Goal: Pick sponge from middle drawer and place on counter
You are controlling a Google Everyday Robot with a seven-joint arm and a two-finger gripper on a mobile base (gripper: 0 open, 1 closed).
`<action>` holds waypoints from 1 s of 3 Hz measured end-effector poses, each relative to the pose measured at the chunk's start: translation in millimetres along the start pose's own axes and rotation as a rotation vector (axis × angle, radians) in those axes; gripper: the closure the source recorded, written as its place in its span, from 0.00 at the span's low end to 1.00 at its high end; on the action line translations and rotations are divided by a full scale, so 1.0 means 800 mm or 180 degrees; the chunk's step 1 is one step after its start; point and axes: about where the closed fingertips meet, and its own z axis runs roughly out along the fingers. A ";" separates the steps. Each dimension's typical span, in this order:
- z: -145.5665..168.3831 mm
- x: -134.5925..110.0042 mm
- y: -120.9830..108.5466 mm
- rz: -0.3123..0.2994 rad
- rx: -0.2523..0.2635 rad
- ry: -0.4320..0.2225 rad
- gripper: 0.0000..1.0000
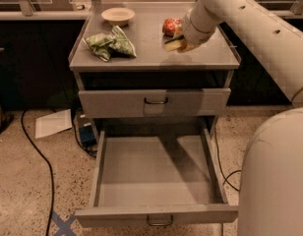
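- Lying on the speckled floor at the far left, a black cable curves past a white sheet of paper. A blue tape cross marks the floor near the bottom edge, and a small blue object sits beside the cart's left leg.
- On the counter, a green-and-white snack bag lies at the left front, with a pale shallow bowl behind it near the back rim.
- A red packet sits right of centre, just behind the sponge.
- The sponge is over the right half of the counter, well apart from the bag, slightly tilted, with yellow foam toward the camera and the dark face up. Whether it rests on the surface or hangs just above it cannot be told.
- The gripper is low over the counter's right side, coming in from the upper right on the pale arm. The sponge is right at its tip. The wrist covers that tip, so I cannot tell how far open it is, but it has hold of the sponge.
- The upper drawer is pushed in under the counter.
- The middle drawer is pulled far out toward the camera and shows only its flat grey floor and low walls.
- The robot's pale body fills the lower right corner.
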 end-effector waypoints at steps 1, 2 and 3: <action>0.013 -0.001 -0.001 -0.0013 -0.0001 -0.0007 1.00; 0.058 0.004 -0.013 -0.0061 -0.0006 0.0047 1.00; 0.111 0.011 -0.032 -0.0143 -0.0037 0.0123 1.00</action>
